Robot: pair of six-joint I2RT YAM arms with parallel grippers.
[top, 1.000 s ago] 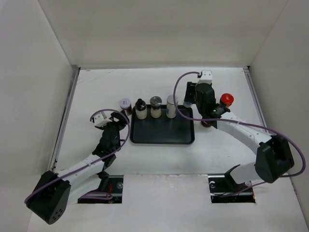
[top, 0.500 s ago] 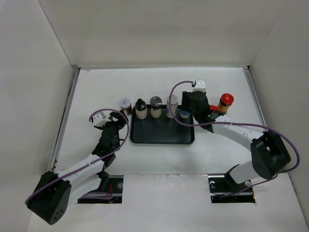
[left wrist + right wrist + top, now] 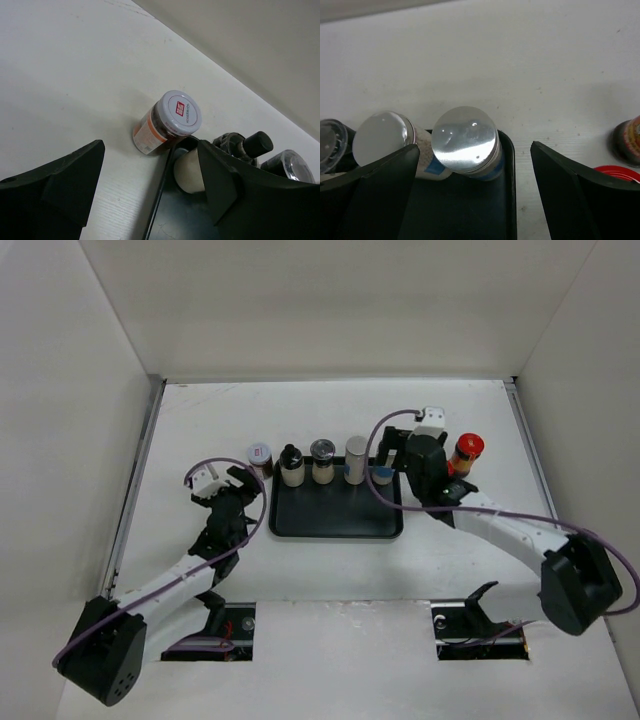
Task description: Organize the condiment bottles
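Observation:
A black tray point(image 3: 335, 520) holds a black-capped cream jar point(image 3: 291, 465), a silver-capped jar point(image 3: 322, 460), a tall white-capped jar point(image 3: 356, 460) and a short blue-labelled jar point(image 3: 383, 476) in its back right corner. A white-capped brown jar point(image 3: 259, 455) stands on the table just left of the tray. A red-capped jar point(image 3: 465, 452) stands to the right; a second red cap point(image 3: 619, 172) shows beside it. My right gripper point(image 3: 410, 478) is open and empty just above the blue-labelled jar point(image 3: 467, 142). My left gripper point(image 3: 232, 495) is open and empty, near the white-capped jar point(image 3: 170, 120).
White walls close in the table on the left, back and right. The tray's left rim point(image 3: 160, 200) lies beyond my left fingers. Two dark cut-outs point(image 3: 225, 625) lie at the near edge by the arm bases.
My right gripper carried the blue-labelled jar to the tray's back right corner, let it go and drew back to the right. My left gripper shifted slightly left.

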